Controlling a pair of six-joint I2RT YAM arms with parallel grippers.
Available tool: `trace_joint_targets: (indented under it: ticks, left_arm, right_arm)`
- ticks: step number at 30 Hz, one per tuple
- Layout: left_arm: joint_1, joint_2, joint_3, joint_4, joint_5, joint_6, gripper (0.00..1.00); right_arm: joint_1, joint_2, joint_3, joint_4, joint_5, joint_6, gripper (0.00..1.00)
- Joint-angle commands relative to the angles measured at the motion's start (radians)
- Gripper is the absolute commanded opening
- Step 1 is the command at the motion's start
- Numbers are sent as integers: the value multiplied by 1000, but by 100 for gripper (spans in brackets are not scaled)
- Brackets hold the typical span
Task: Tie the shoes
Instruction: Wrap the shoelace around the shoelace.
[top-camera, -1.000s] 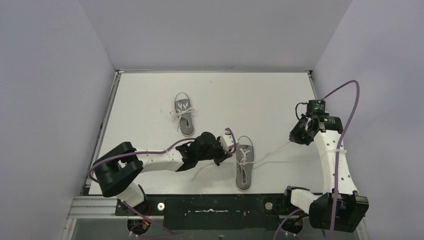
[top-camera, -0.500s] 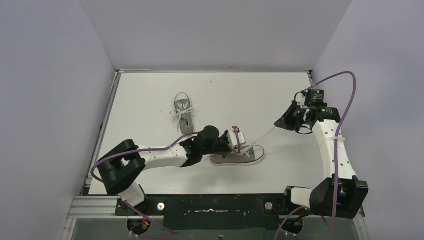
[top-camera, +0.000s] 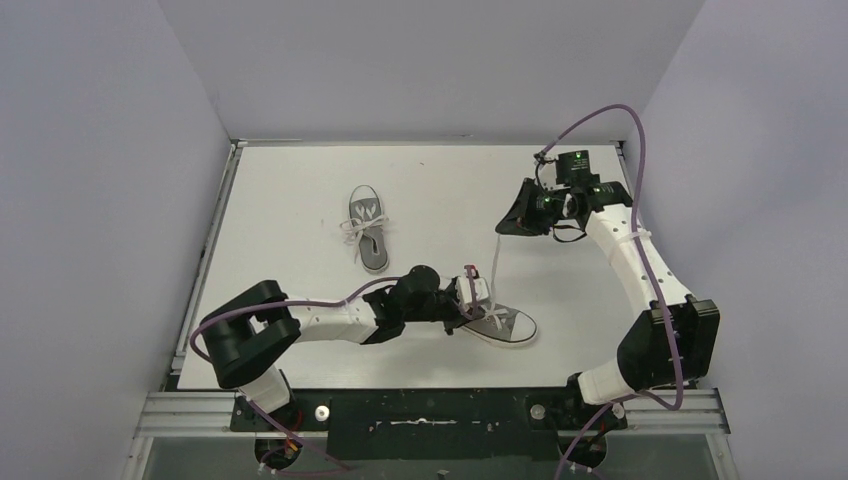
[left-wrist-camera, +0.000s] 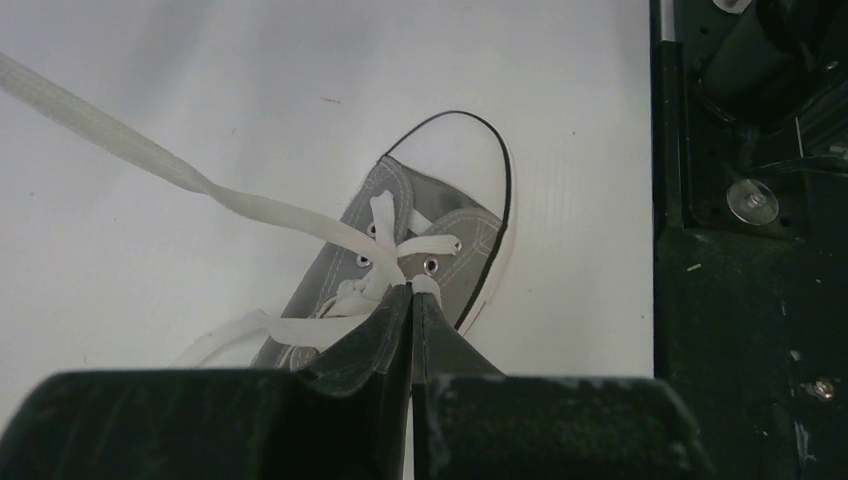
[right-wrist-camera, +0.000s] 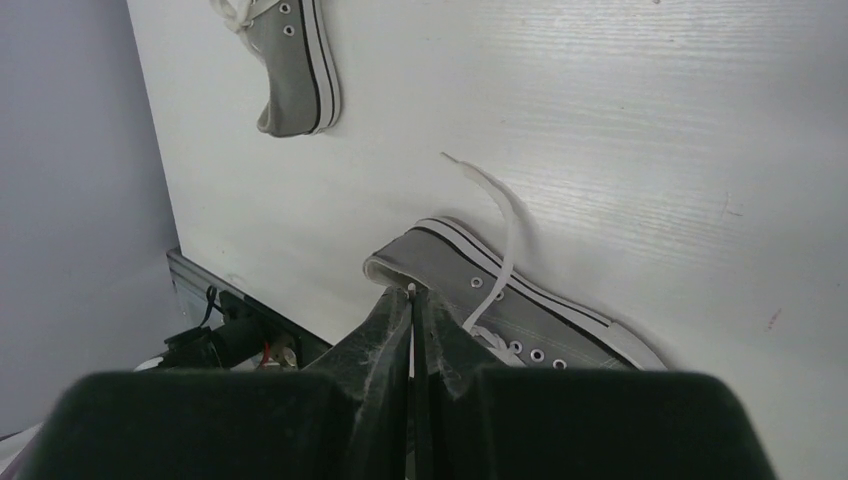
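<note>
Shoes: two grey sneakers on the white table (top-camera: 300, 200), well apart.

- The near shoe (top-camera: 500, 324) sits right at the tips of the left gripper (top-camera: 476, 303). It looks upright on its sole, with its toe pointing away from that gripper. The overhead view shows its laced top and white sole edge.
- The far shoe (top-camera: 368, 228) lies beyond the left arm, out of reach of both grippers. Its laces are loose and no one is working on it.

Left gripper: the jaws are pressed together at the laces (left-wrist-camera: 400, 245), by the lowest crossing just short of the toe cap. A scrap of white is caught at the tip. My guess is that it acts as an anchor, pinning the shoe so a pull on the lace does not drag it across the table.

Right gripper (top-camera: 503, 227): raised and away from the shoe, on the far side of it, with the jaws closed.
- A long strand (left-wrist-camera: 250, 205) runs from the eyelets up to just beside its tips.
- In the right wrist view, only a white fleck shows between the fingers.
- That view also shows a strand with a free end arcing off the shoe.
- I cannot tell whether the strand is actually pinched.

Stage: early. The lace is drawn out long, probably to get working length. No crossing or loop has formed yet.

Risk: the shoe may turn further under a sideways pull.
</note>
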Motion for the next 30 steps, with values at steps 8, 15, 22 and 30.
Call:
trace_joint_targets:
  ticks: [8,15,22,30]
  left_arm:
    - [-32,-281,-36,-196,-108,-130,0]
    - [-24,-230,-49,-144,-140,-109,0]
    - [-12,-83,-5,9,-80,-103,0]
    - [0,-83,-41,147,-4,-103,0]
  right_arm:
    - [82,-9,96,-56,-71,-36,0]
    - [79,3,86,-38,-43,-8,0]
    - [63,-13,70,-71,-33,-21,0]
    - [87,67,101,-46,-185,-24,0]
